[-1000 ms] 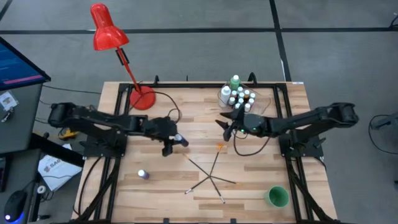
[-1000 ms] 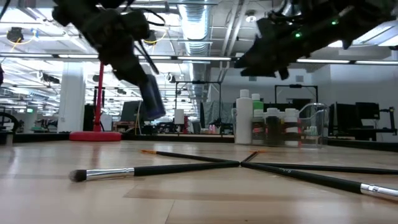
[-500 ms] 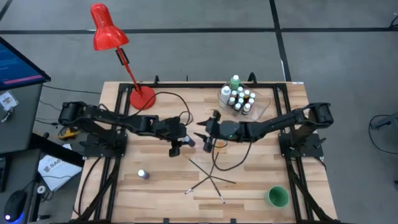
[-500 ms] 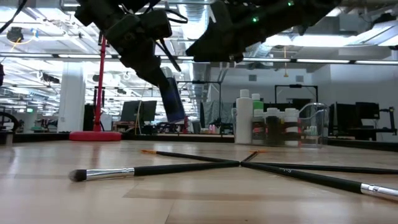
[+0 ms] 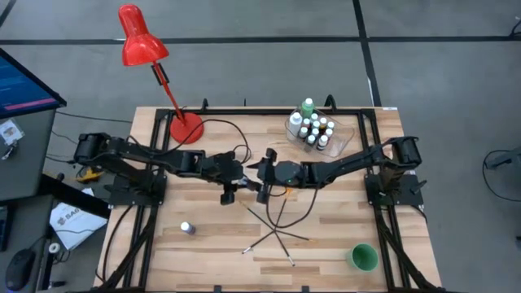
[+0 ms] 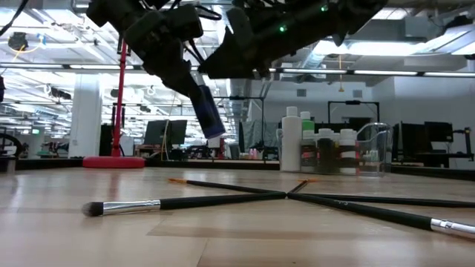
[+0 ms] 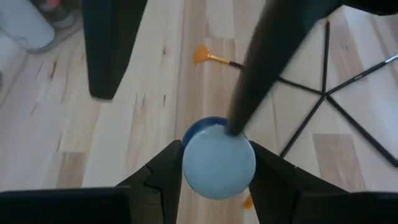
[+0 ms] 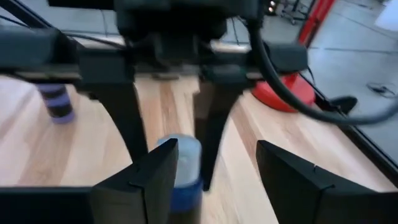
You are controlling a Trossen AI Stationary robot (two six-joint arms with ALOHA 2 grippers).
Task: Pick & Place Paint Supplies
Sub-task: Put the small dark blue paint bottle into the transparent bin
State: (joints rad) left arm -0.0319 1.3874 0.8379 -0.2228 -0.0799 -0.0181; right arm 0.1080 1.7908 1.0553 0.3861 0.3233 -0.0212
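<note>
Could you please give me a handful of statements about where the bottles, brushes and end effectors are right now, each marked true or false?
1. The left end effector grips a small blue paint bottle with a white cap above the table. True.
2. The right end effector is parked over the green cup. False: it reaches toward the held bottle at the table's middle.
3. A small purple bottle with a white cap stands alone on the wooden table. True.
4. The thin dark paintbrushes stand in the cup. False: they lie crossed on the table.
5. The red desk lamp stands beside the cup. False: it is at the far left corner.
</note>
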